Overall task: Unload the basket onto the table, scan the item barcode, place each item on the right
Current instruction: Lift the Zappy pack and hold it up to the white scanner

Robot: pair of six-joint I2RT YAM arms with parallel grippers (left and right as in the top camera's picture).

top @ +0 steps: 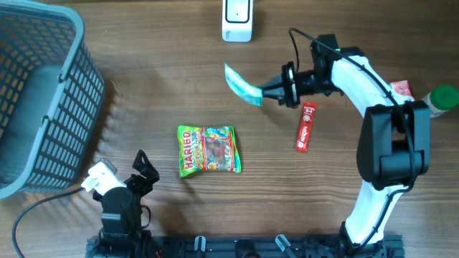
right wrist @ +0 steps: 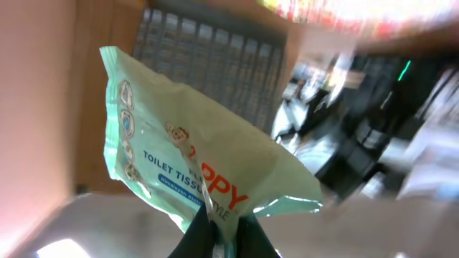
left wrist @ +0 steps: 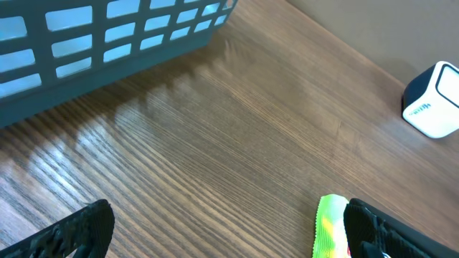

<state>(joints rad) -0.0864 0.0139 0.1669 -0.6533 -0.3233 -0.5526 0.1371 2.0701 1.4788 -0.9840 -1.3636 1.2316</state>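
My right gripper [top: 267,91] is shut on the end of a pale green tissue pack [top: 242,84], holding it in the air below the white barcode scanner [top: 237,20] at the table's far edge. In the right wrist view the tissue pack [right wrist: 193,161] fills the frame above the pinched fingertips [right wrist: 222,240], its printed face toward the camera. A green Haribo candy bag [top: 209,150] lies flat mid-table. My left gripper [top: 143,170] rests open near the front left, nothing between its fingers. The left wrist view shows the candy bag's edge [left wrist: 330,228] beside the right finger [left wrist: 387,233], and the scanner [left wrist: 434,100] far right.
A grey plastic basket [top: 39,93] occupies the left side. A red snack stick [top: 306,127] lies right of centre. At the right edge sit a red-and-white packet [top: 401,89] and a green-capped bottle [top: 443,99].
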